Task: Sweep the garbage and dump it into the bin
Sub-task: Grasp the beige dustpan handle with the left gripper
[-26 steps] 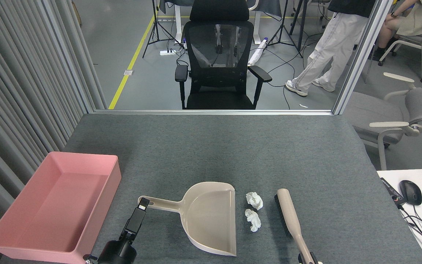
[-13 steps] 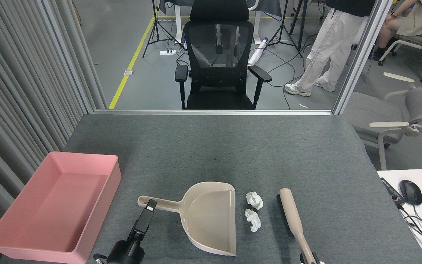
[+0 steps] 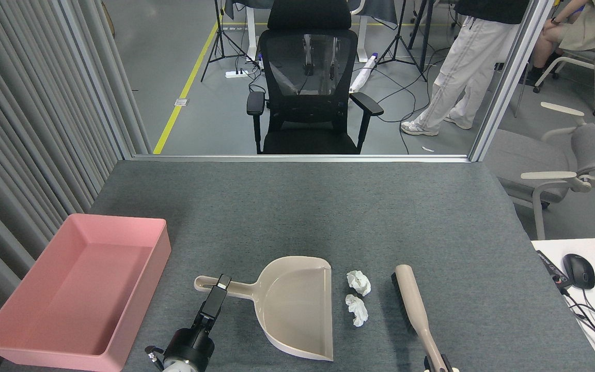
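Note:
Two small crumpled white wads of garbage (image 3: 358, 282) (image 3: 358, 310) lie on the grey table between a beige dustpan (image 3: 292, 310) and a beige brush (image 3: 411, 299). The dustpan's open mouth faces the wads, and its handle points left. My left gripper (image 3: 221, 285) is at that handle near its end; it looks dark, and its state is unclear. My right gripper (image 3: 438, 366) shows only at the bottom edge, shut on the brush's handle. The pink bin (image 3: 147, 289) stands at the left with nothing in it.
A grey curtain (image 3: 29, 129) runs along the table's left side. Behind the far edge stand a black office chair (image 3: 308, 82) and a person in white trousers (image 3: 463, 67). A white desk (image 3: 586, 289) with a mouse and a keyboard adjoins at the right.
My left gripper has moved right along the dustpan's handle, toward the pan. The brush has shifted slightly to the right. The person in the background has shifted posture slightly.

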